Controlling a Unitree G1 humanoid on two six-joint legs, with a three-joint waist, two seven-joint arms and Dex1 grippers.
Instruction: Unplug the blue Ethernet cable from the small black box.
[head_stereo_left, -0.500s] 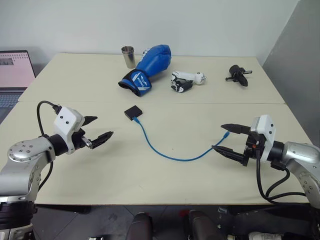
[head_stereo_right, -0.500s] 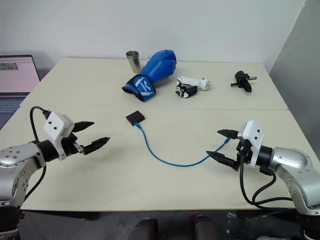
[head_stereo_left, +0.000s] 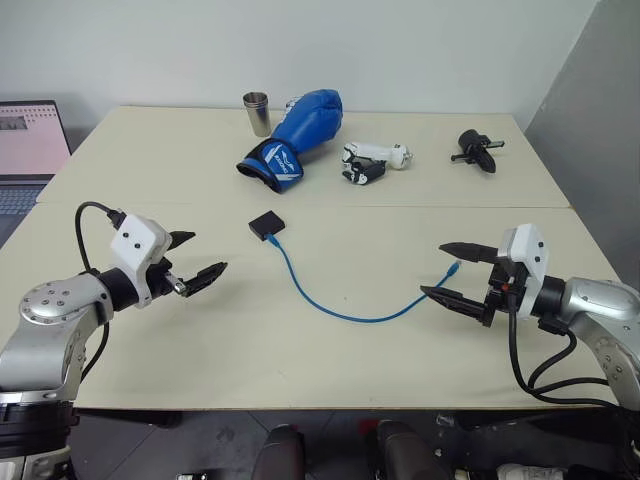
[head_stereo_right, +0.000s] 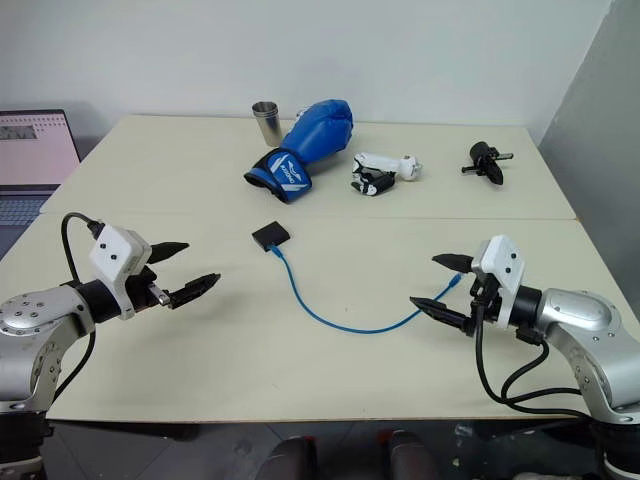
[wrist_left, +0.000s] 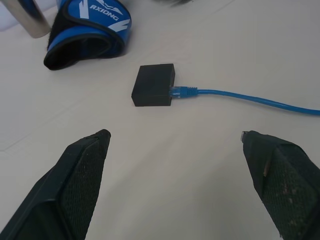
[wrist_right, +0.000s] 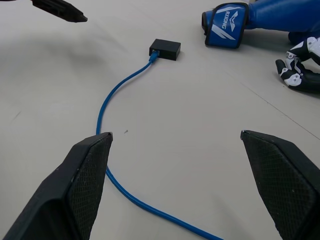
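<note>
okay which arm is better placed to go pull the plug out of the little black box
Probably the left. The left gripper is open and nearer the small black box, where the blue Ethernet cable is plugged in. The right gripper sits by the cable's free end.

Head stereo: high, looking down over table (head_stereo_left: 330, 350) | wrist cameras: low, close, both facing small black box (wrist_left: 154, 85)

I see the small black box (head_stereo_left: 265, 225) mid-table (head_stereo_left: 150, 340), the blue Ethernet cable (head_stereo_left: 330, 306) trailing right from it; the boxing glove (head_stereo_left: 295, 135) lies behind. The cup (head_stereo_left: 257, 113) stands left of the glove.
</note>
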